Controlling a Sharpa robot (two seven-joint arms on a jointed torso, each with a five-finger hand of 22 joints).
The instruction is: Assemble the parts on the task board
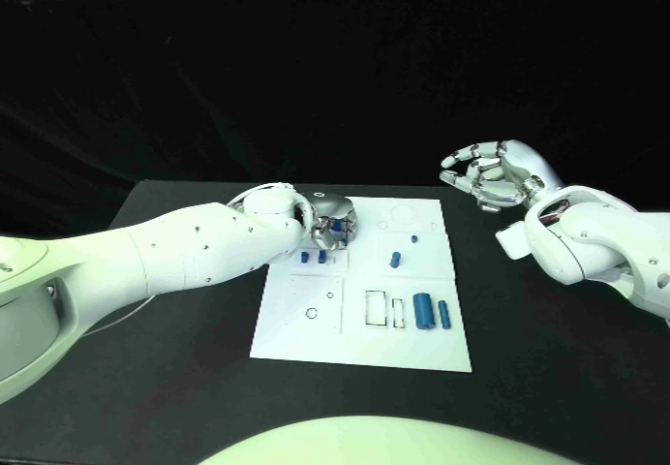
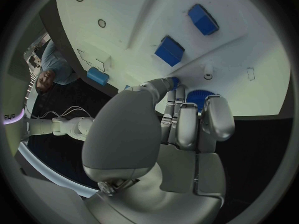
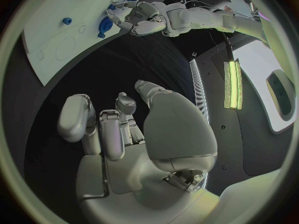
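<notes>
Head view: white task board [image 1: 315, 334] lying on the black surface [image 1: 154, 387], with the left robot hand [image 1: 329, 225] lowered over the board's far left corner, fingers curled down around a blue part [image 1: 335, 232] that is partly hidden; grip not clearly resolved. Two small blue parts [image 1: 315, 258] just beside that hand; two blue pegs, one slightly larger, near the board's middle; two longer blue cylinders [image 1: 433, 313] lying side by side toward the board's right edge, next to outlined rectangular slots [image 1: 379, 308]. Right robot hand [image 1: 492, 174] raised well apart from the board, to the right, fingers curled inward around nothing. Left wrist view: left robot hand [image 2: 181, 129] with fingers [image 2: 187, 124] bent close together, fingertips at a round blue ribbed part [image 2: 201, 96] on the board; cannot tell whether pinched or merely touched. Two blue blocks [image 2: 187, 35] standing on the board beyond the fingers; a further blue cylinder [image 2: 97, 76] near the board's edge. Right wrist view: right robot hand [image 3: 131, 134] over the dark surface, fingers [image 3: 102, 129] curled in, empty; in the distance, the board [image 3: 56, 30] with the left hand upon it.
</notes>
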